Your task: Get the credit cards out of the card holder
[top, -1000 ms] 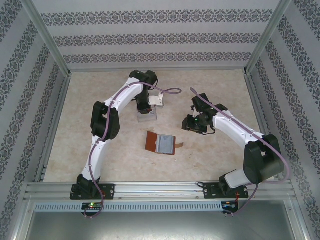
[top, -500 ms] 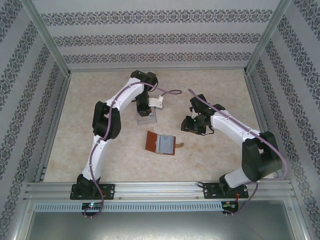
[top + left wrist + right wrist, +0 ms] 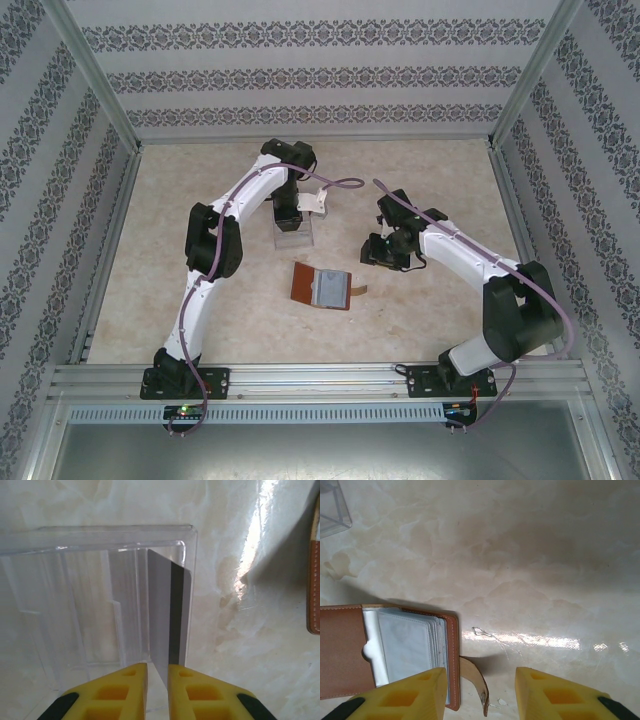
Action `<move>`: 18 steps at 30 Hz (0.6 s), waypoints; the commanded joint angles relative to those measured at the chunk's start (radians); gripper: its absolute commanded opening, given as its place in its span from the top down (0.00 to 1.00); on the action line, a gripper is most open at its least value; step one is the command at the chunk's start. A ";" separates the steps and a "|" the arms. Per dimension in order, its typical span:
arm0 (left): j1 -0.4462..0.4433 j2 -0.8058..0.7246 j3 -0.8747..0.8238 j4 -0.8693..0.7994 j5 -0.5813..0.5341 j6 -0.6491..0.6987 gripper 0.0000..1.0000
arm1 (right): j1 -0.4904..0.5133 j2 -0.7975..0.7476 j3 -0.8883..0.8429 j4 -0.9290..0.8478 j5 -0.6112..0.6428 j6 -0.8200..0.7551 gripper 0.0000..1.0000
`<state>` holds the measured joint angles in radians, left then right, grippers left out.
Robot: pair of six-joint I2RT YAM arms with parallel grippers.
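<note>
The card holder lies open on the table, a brown wallet with grey-blue sleeves and a curled strap tab. One of the credit cards, pale grey with a dark stripe, stands on edge in the clear plastic tray. My left gripper straddles the card's near end, jaws slightly open, with a gap showing beside the card. My right gripper hovers open over the strap tab at the wallet's right edge, holding nothing. From above, the left gripper is at the tray and the right gripper is right of the wallet.
The tray stands just behind the wallet. A corner of the tray shows in the right wrist view. The wallet's brown edge lies to the right of the tray. Patterned walls and a metal frame enclose the table.
My left jaws have parted a little from the card, which stays standing in the tray. The right arm has drifted slightly left with its jaws unchanged.
</note>
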<state>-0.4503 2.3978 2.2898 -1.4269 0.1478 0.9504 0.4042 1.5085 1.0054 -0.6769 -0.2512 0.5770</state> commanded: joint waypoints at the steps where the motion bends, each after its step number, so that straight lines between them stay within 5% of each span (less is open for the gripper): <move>1: 0.002 -0.007 0.029 0.006 -0.009 0.016 0.82 | 0.014 0.009 0.022 -0.010 0.015 0.018 0.59; 10: 0.003 -0.014 0.023 -0.087 0.148 0.039 0.74 | 0.025 0.006 0.016 -0.004 0.016 0.024 0.59; 18: 0.014 0.033 0.029 -0.090 0.161 0.028 0.74 | 0.027 0.007 0.013 -0.004 0.019 0.023 0.59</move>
<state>-0.4492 2.3985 2.2913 -1.4593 0.2794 0.9615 0.4171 1.5085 1.0054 -0.6769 -0.2504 0.5804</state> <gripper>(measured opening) 0.260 0.410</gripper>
